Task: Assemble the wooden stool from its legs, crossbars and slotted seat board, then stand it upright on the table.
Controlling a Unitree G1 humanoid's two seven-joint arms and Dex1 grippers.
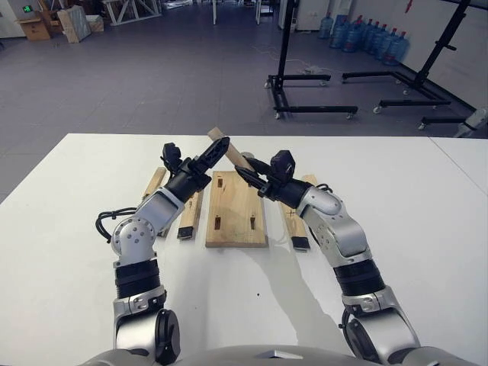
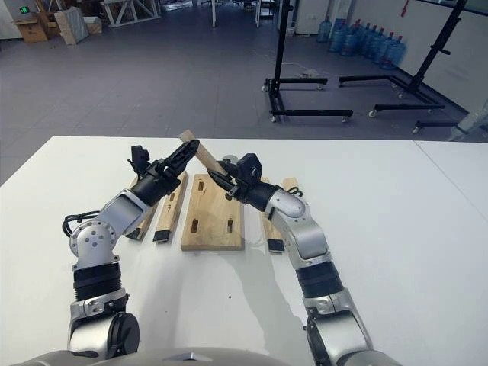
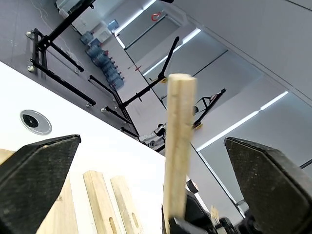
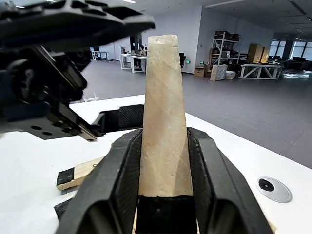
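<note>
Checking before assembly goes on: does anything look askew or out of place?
One wooden leg is off the table, held tilted by the right gripper above the slotted seat board, its upper end inside the open left gripper. Other wooden pieces lie flat beside it.

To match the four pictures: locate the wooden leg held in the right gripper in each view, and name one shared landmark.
Left eye view: leg slants up over the far end of the seat board.
Right eye view: leg left of centre, same slant.
Left wrist view: leg between the open fingers of the left gripper.
Right wrist view: leg clamped by the right gripper.
Landmark: the right gripper gripping its lower end.
</note>
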